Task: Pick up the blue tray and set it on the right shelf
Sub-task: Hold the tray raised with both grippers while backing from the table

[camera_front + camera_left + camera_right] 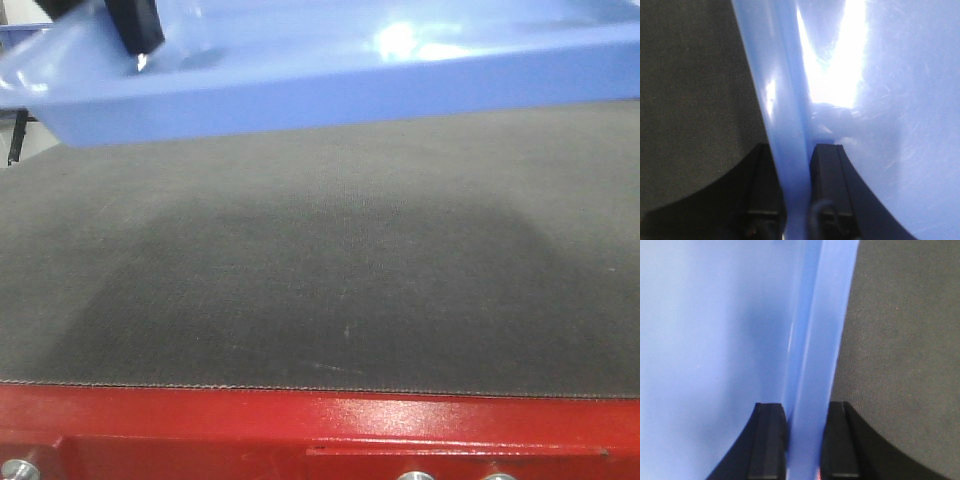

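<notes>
The blue tray [350, 80] is hanging across the top of the front view, over the far part of the dark fabric table [570, 200]. It is casting a broad soft shadow [320, 290] on the cloth and appears to be riding clear of the surface.

The left gripper [790, 150] is clamping the tray's flared rim. Its outer finger [762, 195] is sitting over the cloth and its inner finger [827, 190] is sitting inside the tray (a bright glare patch is lying on the glossy floor just ahead of it).

The right gripper [805, 407] is pinching the rim in the same way, with the inner finger [770, 440] over the tray floor and the outer finger [840, 440] over the cloth. In both wrist views the rim is filling the gap between the fingers completely.

In the front view a black fingertip [135, 30] is dipping into the tray near the picture's left end. The table's red front edge [200, 420] is running along the bottom.
</notes>
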Robot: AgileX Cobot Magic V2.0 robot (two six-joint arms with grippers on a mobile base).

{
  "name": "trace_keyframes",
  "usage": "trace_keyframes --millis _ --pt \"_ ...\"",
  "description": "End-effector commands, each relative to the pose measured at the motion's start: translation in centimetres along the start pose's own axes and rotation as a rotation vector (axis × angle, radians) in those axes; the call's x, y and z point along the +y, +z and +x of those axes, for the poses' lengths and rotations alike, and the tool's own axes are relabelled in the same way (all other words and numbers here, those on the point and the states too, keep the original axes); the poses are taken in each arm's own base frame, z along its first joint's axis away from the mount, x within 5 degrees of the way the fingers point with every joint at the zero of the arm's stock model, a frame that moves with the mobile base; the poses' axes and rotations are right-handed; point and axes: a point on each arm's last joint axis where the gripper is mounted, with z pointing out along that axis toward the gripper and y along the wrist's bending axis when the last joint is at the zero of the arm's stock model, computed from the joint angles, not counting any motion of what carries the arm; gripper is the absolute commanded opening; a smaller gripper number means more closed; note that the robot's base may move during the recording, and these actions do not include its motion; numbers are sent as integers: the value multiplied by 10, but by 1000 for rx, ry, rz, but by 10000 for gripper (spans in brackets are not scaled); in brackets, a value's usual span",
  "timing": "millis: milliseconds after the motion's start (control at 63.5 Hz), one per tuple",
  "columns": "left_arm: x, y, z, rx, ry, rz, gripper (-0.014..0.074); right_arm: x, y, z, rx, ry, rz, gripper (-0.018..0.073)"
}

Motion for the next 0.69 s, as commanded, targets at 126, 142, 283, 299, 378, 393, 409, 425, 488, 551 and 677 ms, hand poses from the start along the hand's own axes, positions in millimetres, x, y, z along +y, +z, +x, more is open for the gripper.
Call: trace_keyframes --millis 126,142,283,299,378,393,409,425,488,551,677 --pt "10 -54 15 -112 37 -25 -46 -2 -34 -5 -178 -11 -71 56" --pt "11 -55 15 -119 33 -33 -46 -2 -35 -5 -179 -11 -72 56" --pt "14 -58 14 -138 33 -57 -46 -2 -35 -5 -181 -11 -72 56" --pt "14 -58 14 -138 33 -57 -46 -2 -35 -5 -182 -11 -73 56" --pt "12 -56 14 -128 30 -46 -48 -2 -35 -5 -184 -11 -74 56" --pt "12 -56 14 -128 30 -45 -48 -2 -35 -5 -184 -11 -74 56" --pt "12 -55 14 -126 30 -45 -48 -2 -35 -5 -184 -11 -74 56" --pt "12 -55 14 -125 30 -45 -48 -2 -35 -5 -184 -11 -74 56" --pt "12 -54 14 -120 30 -47 -48 -2 -35 -5 -182 -11 -73 56" --pt "12 -54 14 -118 30 -48 -48 -2 -35 -5 -179 -11 -72 56" --pt "12 -54 14 -118 30 -48 -48 -2 -35 -5 -178 -11 -71 56"
